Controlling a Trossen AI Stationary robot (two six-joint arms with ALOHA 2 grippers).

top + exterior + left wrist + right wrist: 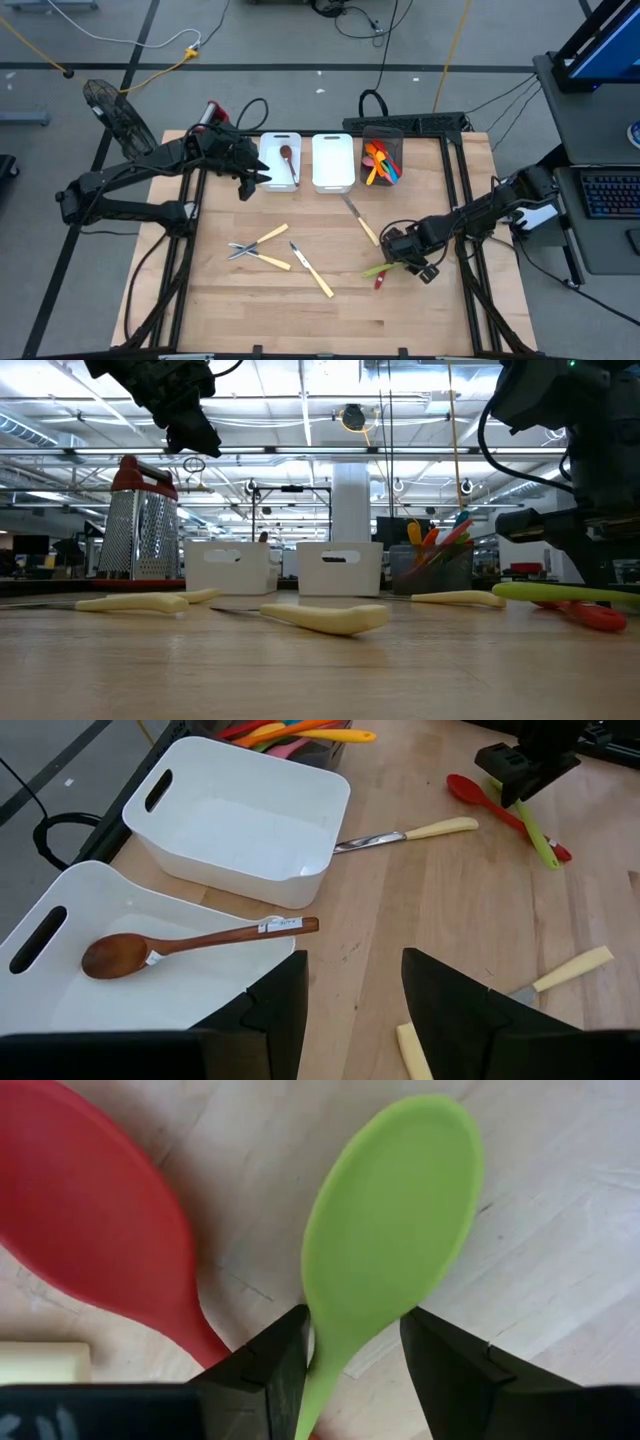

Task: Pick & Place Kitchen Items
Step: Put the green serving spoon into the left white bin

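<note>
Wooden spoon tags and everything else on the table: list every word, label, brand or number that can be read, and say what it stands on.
None can be read.
Wooden spoon in the white bin: two small white tags, near the bowl and near the handle's end; the print is too small to read.
Box grater, second white bin, dark bin: no lettering shows.

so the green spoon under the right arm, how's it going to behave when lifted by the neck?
The green spoon looks like matte silicone or plastic, so probably light and grippy rather than slick. Its long thin handle may flex or droop. The right gripper straddles the neck with jaws apart; gripped off-centre, the bowl end could tilt down. The red spoon alongside may get nudged.
</note>
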